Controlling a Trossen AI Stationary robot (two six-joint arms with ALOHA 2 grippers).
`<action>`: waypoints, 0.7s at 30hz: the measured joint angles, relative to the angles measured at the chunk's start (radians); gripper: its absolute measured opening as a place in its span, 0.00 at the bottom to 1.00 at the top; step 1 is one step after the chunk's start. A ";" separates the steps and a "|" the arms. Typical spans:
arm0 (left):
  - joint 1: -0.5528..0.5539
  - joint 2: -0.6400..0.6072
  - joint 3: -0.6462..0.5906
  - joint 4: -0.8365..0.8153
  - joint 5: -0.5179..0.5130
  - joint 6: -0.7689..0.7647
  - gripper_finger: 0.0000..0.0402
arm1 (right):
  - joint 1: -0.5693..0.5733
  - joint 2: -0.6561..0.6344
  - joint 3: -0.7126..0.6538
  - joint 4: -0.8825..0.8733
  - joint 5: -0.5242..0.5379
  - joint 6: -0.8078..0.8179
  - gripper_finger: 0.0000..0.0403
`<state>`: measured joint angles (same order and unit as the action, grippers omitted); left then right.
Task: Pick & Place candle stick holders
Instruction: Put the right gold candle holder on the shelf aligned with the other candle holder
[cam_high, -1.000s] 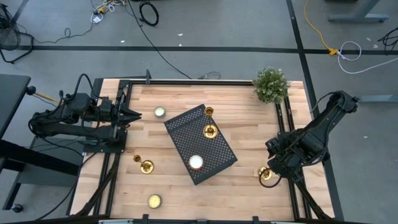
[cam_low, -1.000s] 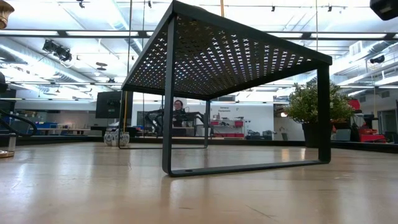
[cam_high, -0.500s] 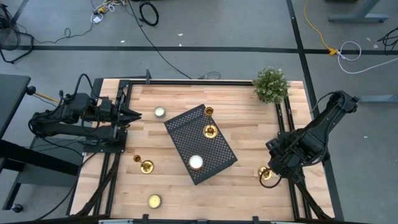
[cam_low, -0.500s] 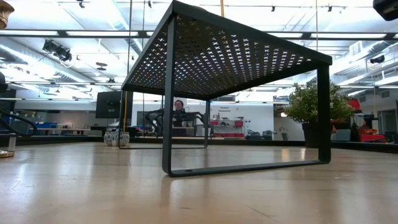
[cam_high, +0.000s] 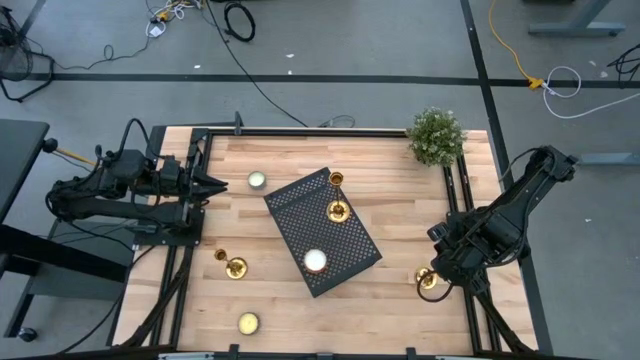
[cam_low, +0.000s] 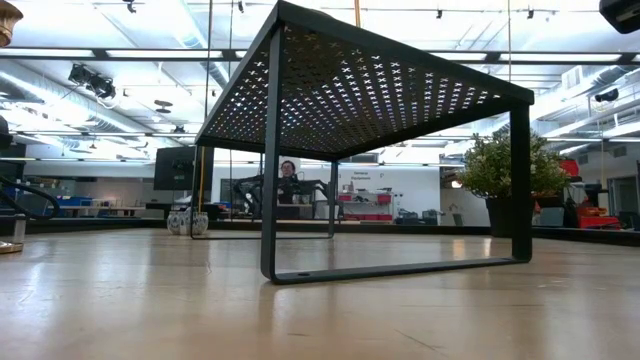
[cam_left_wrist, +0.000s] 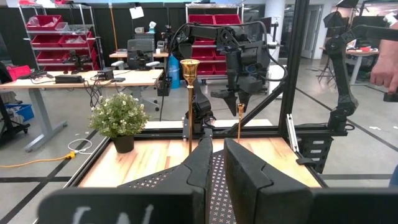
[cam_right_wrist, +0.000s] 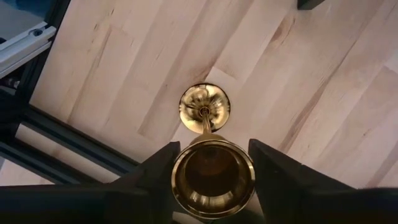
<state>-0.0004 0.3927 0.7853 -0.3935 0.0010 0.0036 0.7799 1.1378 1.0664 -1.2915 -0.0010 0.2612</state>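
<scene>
In the high view, the right hand (cam_high: 437, 277) sits at the lower right of the wooden tabletop (cam_high: 400, 200), directly over a brass candle stick holder (cam_high: 428, 280) that stands upright near the right rail. The right wrist view looks straight down on that holder: its cup (cam_right_wrist: 213, 177) lies between the two dark fingers (cam_right_wrist: 155, 174), which flank it closely on both sides, though whether they are actually pressing on it cannot be told.

A second candle stick holder (cam_high: 337, 211) stands on the black perforated riser (cam_high: 300, 215) in the middle of the frame. A white tealight (cam_high: 315, 261) rests on the riser's lower part. A third brass holder (cam_high: 232, 265) lies at lower left of the tabletop.

The left hand (cam_high: 215, 183) waits closed at the left edge, its fingers (cam_left_wrist: 205, 165) together in the left wrist view. A small potted plant (cam_high: 436, 136) occupies the upper right corner.
</scene>
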 joint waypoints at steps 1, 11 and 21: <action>0.000 0.000 0.000 0.000 0.000 0.000 0.11 | 0.000 0.000 0.000 0.000 0.000 0.000 0.46; 0.000 0.000 0.000 0.000 0.000 0.000 0.11 | 0.000 0.000 0.000 0.001 0.000 0.000 0.35; 0.000 0.000 0.000 0.000 0.000 0.000 0.11 | 0.000 0.000 0.000 0.000 0.000 0.000 0.38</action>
<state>-0.0006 0.3926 0.7853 -0.3935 0.0010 0.0036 0.7798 1.1374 1.0660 -1.2911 -0.0009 0.2611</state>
